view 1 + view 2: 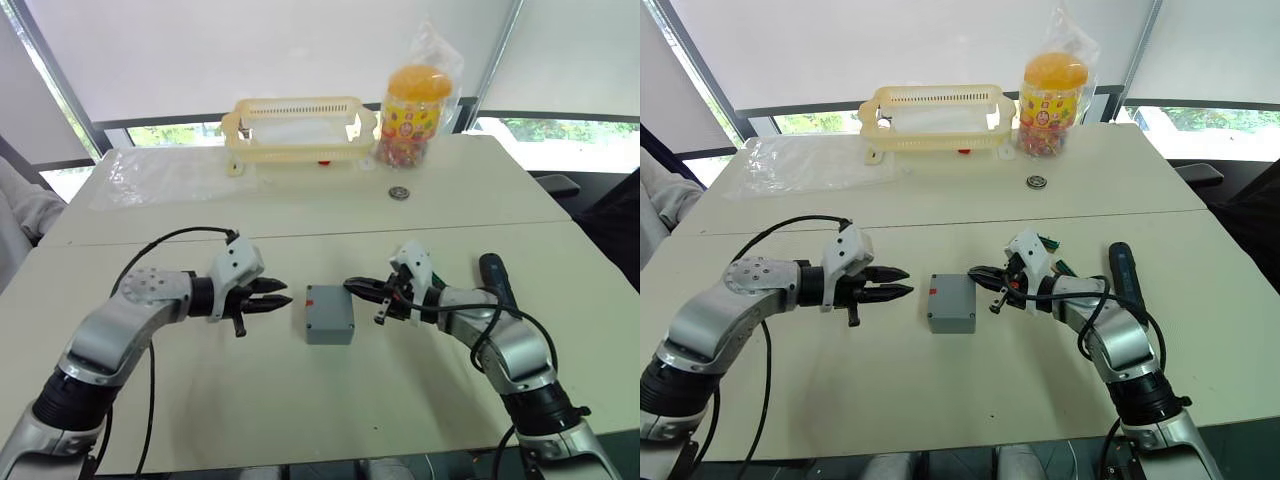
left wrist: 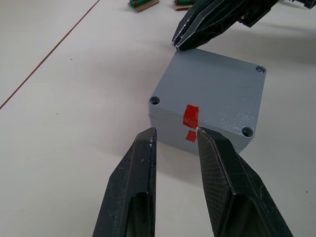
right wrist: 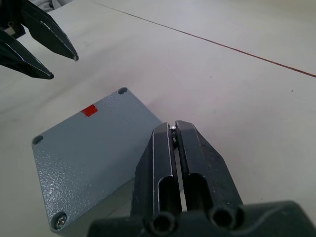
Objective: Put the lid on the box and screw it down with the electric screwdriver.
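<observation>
The grey box (image 1: pixel 329 334) stands mid-table with the flat grey lid (image 1: pixel 329 307) lying square on top. A red mark (image 2: pixel 190 114) runs over the lid's edge onto the box wall. My left gripper (image 1: pixel 287 292) is open just left of the box, its fingertips (image 2: pixel 149 136) a short way from the red mark. My right gripper (image 1: pixel 348 286) is at the box's right top edge, shut on a tiny shiny screw (image 3: pixel 174 127) at its tips. The dark electric screwdriver (image 1: pixel 497 278) lies on the table behind my right forearm.
Green-brown bit strips (image 1: pixel 1050 242) lie just beyond my right gripper. At the back of the table are a yellow basket (image 1: pixel 298 125), a candy jar (image 1: pixel 415 115), a small round metal piece (image 1: pixel 399 192) and a clear plastic sheet (image 1: pixel 160 175). A person's sleeve (image 1: pixel 20 210) shows at far left.
</observation>
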Controlling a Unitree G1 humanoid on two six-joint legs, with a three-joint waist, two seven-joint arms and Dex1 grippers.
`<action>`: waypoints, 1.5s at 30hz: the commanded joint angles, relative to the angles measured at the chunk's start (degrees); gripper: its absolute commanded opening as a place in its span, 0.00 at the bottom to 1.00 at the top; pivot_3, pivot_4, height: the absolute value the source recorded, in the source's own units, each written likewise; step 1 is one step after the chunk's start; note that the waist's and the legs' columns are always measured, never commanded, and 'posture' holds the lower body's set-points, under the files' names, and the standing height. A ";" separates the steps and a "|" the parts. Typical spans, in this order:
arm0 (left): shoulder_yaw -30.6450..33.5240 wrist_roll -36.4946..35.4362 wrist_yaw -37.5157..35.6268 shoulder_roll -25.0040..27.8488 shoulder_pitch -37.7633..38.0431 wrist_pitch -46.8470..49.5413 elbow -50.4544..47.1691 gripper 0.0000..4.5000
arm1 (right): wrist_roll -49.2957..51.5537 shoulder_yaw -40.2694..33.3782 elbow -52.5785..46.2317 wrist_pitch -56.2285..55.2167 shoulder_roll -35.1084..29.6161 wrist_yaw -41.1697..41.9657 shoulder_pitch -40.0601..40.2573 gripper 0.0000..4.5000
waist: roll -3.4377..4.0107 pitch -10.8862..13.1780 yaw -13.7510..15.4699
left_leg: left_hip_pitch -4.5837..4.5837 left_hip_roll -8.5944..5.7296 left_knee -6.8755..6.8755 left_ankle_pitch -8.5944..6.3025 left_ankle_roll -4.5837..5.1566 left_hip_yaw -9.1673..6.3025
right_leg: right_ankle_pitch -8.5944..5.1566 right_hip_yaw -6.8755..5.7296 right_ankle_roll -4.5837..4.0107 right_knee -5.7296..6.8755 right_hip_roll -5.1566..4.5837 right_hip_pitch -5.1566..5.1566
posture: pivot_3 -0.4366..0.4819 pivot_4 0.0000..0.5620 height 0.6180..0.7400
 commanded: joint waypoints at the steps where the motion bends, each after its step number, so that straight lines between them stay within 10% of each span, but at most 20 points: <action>1: 0.48 0.38 0.27 -0.05 -0.26 -0.88 -0.87 0.28 | -0.41 0.01 -0.05 -1.48 0.63 0.33 -1.33 0.01 | 0.00 0.00 0.00 | 0.00 0.00 0.00 0.00 0.00 0.00 | 0.00 0.00 0.00 0.00 0.00 0.00 | 0.48 0.27 1.00; 6: 0.43 0.41 0.42 -0.08 -0.26 -0.90 -0.84 0.28 | -0.81 -0.01 0.16 -1.80 0.85 0.53 -1.52 0.06 | 0.00 0.00 0.00 | 0.00 0.00 0.00 0.00 0.00 0.00 | 0.00 0.00 0.00 0.00 0.00 0.00 | 0.48 0.27 1.00; 13: 1.41 -1.07 0.34 -0.71 -1.41 0.20 -0.37 0.28 | 1.10 -2.10 -2.70 -0.74 -0.41 2.00 -1.89 0.79 | 0.00 0.00 0.03 | 0.00 0.00 0.00 0.00 0.00 0.00 | 0.00 0.00 0.00 0.00 0.00 0.00 | 0.48 0.27 1.00; 23: 1.74 -5.25 -3.83 -2.33 -8.83 1.23 2.81 0.28 | 10.10 -14.91 -7.37 12.48 -7.90 -0.03 -6.00 0.79 | -0.01 0.00 0.24 | -0.03 -0.01 0.01 0.00 0.00 -0.01 | 0.00 -0.01 0.00 0.00 -0.01 0.00 | 0.48 0.27 1.00; 30: -4.24 -1.99 -8.52 -7.74 -15.71 -6.04 7.40 0.28 | 15.29 -21.99 0.35 36.16 -31.54 3.99 -12.27 0.99 | 0.06 0.04 0.38 | -0.10 -0.08 0.05 0.00 0.00 0.03 | 0.00 -0.02 0.00 -0.12 -0.09 0.02 | 0.48 0.27 1.00; 36: -6.73 -2.97 -8.81 -13.32 -14.90 -7.15 4.30 0.28 | 19.32 -6.48 4.19 54.59 -54.50 16.10 -16.44 0.99 | 0.11 0.06 -0.20 | -0.11 0.05 -0.04 -0.14 0.25 0.13 | -0.01 0.06 -0.02 -0.20 0.04 -0.12 | 0.48 0.27 1.00; 45: -8.33 -2.79 -5.71 -18.04 -12.22 -7.14 1.91 0.28 | 14.08 5.05 15.92 59.18 -53.65 16.24 -21.46 0.99 | 0.15 0.06 0.18 | -0.13 0.04 0.06 -0.18 0.30 0.34 | -0.01 0.16 0.00 -0.27 -0.02 -0.13 | 0.48 0.27 1.00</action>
